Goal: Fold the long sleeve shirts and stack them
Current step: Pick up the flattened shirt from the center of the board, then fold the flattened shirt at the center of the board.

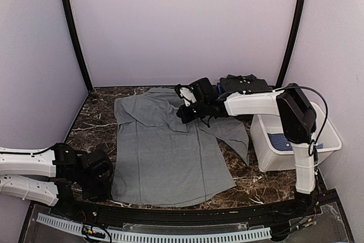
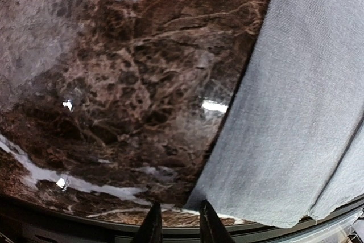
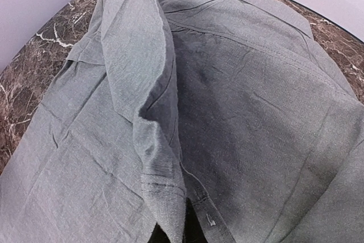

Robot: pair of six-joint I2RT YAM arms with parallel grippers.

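One grey shirt [image 1: 165, 157] lies unfolded: your right gripper [image 1: 187, 112] pinches its sleeve [image 3: 159, 186]; your left gripper [image 2: 179, 229], narrowly parted, empty, waits beside its hem. Blue shirt [image 1: 280, 140], to its right, unfolded, unstacked.

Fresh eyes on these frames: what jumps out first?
A grey shirt lies spread across the middle of the marble table, covering most of it. The right gripper holds one sleeve cuff pinched and lifted above the shirt's far half. At the right edge, a white tub holds a blue dotted shirt.
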